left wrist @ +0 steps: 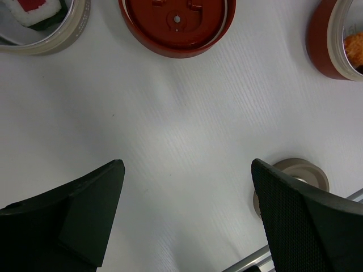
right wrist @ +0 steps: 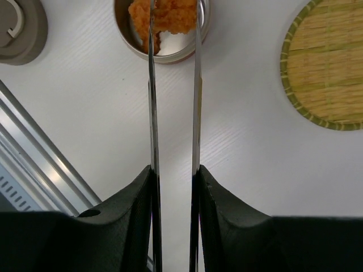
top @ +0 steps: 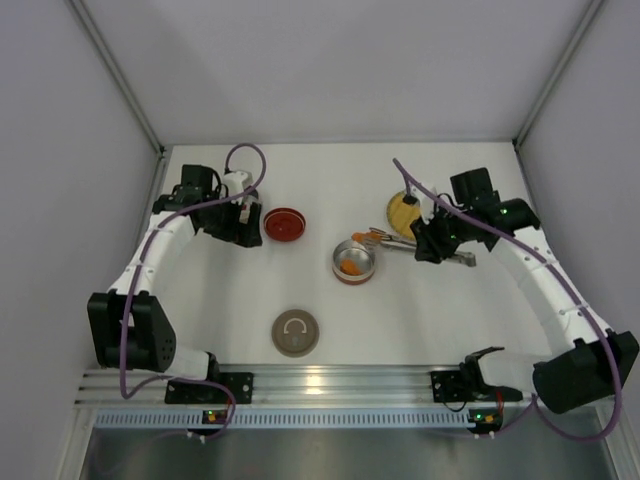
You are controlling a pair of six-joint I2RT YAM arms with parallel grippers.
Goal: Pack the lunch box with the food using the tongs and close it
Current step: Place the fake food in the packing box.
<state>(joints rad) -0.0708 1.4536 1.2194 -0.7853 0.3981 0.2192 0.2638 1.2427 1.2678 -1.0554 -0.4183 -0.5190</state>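
My right gripper is shut on the tongs, one silver arm pressed against each finger. The two arms run parallel, a narrow gap between them. Their tips reach over the round lunch box tin that holds orange chunks of food. From above, the tongs lie between the right gripper and that tin. My left gripper hangs open over bare table. A white roll with a red centre sits in a second tin.
A red lid lies beside the left gripper. A beige lid sits near the front rail. The yellow woven plate is behind the right gripper. Grey walls close in three sides.
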